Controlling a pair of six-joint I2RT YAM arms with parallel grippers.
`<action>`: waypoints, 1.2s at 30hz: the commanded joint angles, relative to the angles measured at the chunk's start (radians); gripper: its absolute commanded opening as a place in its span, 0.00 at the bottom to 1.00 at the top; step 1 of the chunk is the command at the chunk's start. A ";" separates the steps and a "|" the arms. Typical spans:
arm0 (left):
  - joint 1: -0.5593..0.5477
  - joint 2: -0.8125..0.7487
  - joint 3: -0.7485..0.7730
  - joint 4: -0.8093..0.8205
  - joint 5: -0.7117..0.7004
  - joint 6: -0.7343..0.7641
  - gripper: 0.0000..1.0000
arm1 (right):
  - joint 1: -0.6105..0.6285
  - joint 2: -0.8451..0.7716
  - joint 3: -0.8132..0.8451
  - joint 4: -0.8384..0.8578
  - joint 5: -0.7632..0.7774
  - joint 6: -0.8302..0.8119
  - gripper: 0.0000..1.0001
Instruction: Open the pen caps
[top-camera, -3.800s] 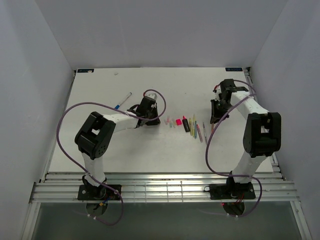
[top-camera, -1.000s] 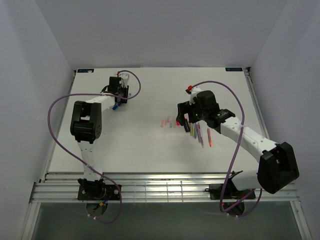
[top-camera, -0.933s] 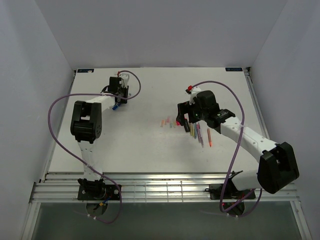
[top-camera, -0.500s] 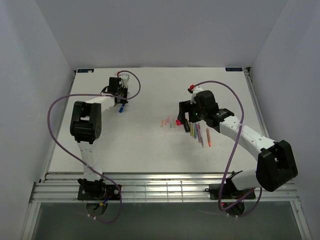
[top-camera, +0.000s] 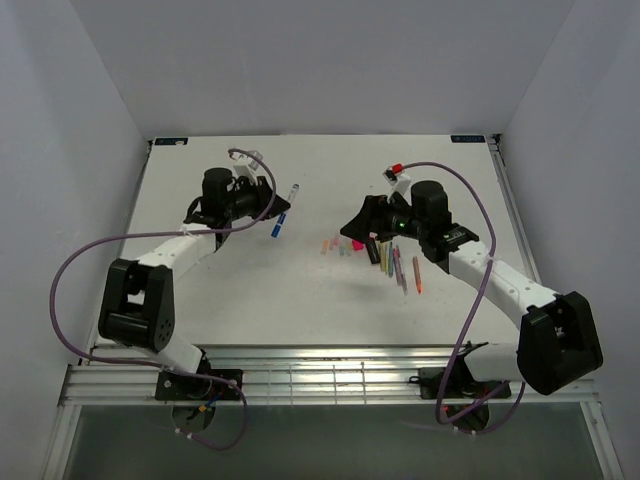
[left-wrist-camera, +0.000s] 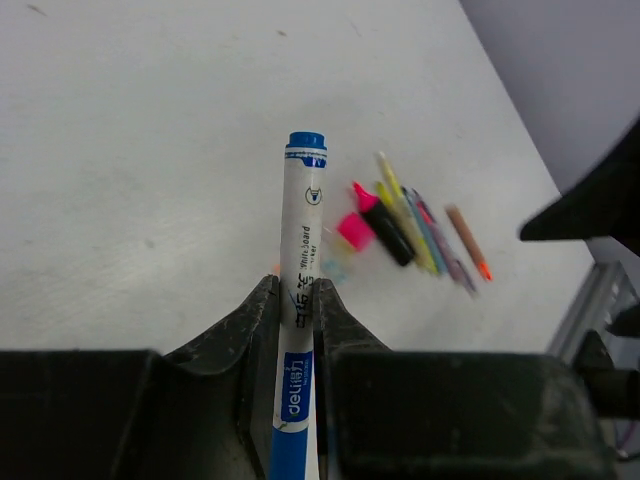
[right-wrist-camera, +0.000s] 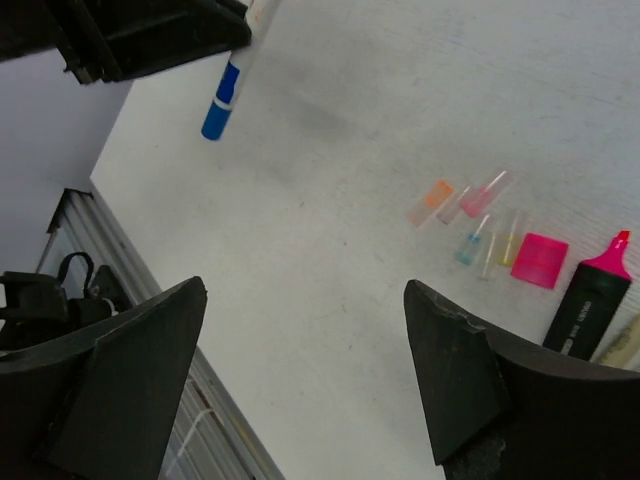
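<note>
Pen caps (right-wrist-camera: 540, 261) loose on table (top-camera: 250, 290), centre of top view, left of pen row (top-camera: 395, 262). My left gripper (left-wrist-camera: 293, 288) pinches blue-tipped marker (left-wrist-camera: 300, 225), held off table; my right gripper (right-wrist-camera: 305, 300) spread wide near caps.

Bright, even light — shadows faint on the matte white tabletop (top-camera: 300, 300); small pink plastic pen cap (left-wrist-camera: 352, 230) blurred in the left wrist view.

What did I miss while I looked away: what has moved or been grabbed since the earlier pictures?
The left hand closed on the blue whiteboard marker at the far left, lifted it and carried it rightward toward the middle. The right hand, open, swung in from the right to above the pens. The orange pen now lies at the right end of the pen row, and an orange cap has joined the loose caps.
</note>
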 joint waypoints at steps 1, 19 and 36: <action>-0.088 -0.107 -0.121 0.141 0.130 -0.145 0.00 | 0.009 -0.025 -0.045 0.157 -0.112 0.107 0.84; -0.231 -0.266 -0.349 0.367 0.156 -0.351 0.00 | 0.088 -0.032 -0.160 0.426 -0.068 0.270 0.63; -0.279 -0.294 -0.369 0.404 0.153 -0.388 0.00 | 0.138 0.076 -0.177 0.588 -0.042 0.359 0.51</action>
